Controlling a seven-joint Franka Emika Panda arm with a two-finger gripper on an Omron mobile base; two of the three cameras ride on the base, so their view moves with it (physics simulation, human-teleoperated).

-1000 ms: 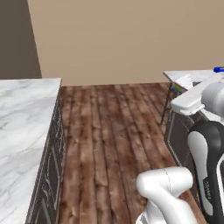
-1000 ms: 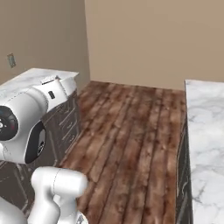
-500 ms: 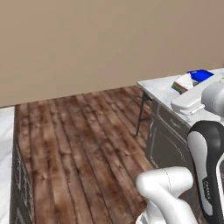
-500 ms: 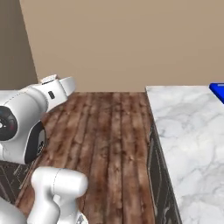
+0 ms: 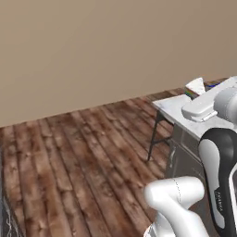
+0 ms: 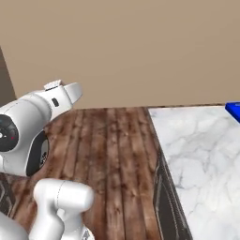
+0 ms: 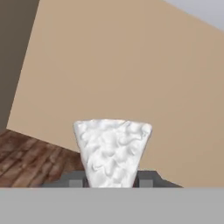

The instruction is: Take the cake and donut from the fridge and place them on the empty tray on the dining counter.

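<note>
The claw (image 7: 111,178) pinches the cake (image 7: 112,151), frosting facing the camera. Bare wooden floor (image 6: 108,145) lies beside the dining counter (image 6: 197,154), its edge near; the tray (image 6: 233,109) sits at its far right corner.

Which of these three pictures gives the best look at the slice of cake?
The hand view: the cake sits front and centre, its white frosting facing the camera, held in the gripper. The left base view catches it small and far off, a white wedge with a rainbow edge beside the arm.
</note>
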